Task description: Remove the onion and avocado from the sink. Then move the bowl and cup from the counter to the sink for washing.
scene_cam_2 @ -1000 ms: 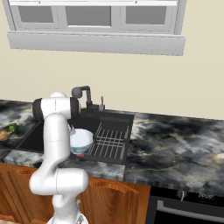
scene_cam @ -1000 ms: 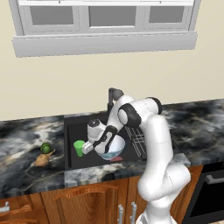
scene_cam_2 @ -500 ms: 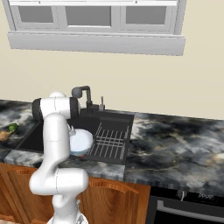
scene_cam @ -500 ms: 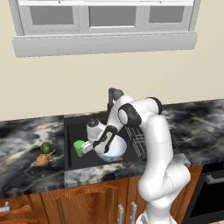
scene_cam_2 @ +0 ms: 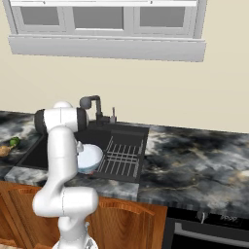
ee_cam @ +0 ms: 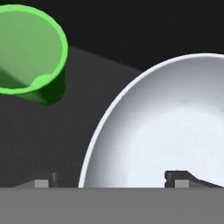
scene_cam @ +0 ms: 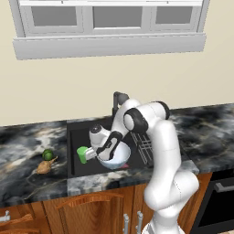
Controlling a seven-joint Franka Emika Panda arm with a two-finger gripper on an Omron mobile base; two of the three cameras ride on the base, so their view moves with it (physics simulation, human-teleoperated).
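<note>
In the black sink (scene_cam: 75, 132) stands the bright green cup (scene_cam: 82, 154), just left of the white bowl (scene_cam: 114, 158). My gripper (scene_cam: 92, 153) hangs low in the basin between them, open, with nothing in it. The hand view has the cup (ee_cam: 30, 48) at upper left, apart from the fingertips (ee_cam: 41, 183), and the bowl (ee_cam: 166, 131) fills the right. The bowl's rim runs between the two tips. The onion (scene_cam: 43, 167) and avocado (scene_cam: 47, 155) lie on the counter (scene_cam: 23, 146) left of the sink. From the right side, the bowl (scene_cam_2: 90, 158) shows beside my arm.
A dark faucet (scene_cam: 118, 98) rises behind the sink, close to my upper arm. The wire rack (scene_cam_2: 119, 155) takes up the basin's right part. Marbled counter (scene_cam_2: 194, 160) stretches to the right, and a stove front (scene_cam_2: 214, 228) shows at the lower right.
The jaws have gone from nearly shut on the bowl's rim to wide open. The bowl is let go and stands in the sink. The arm has barely moved.
</note>
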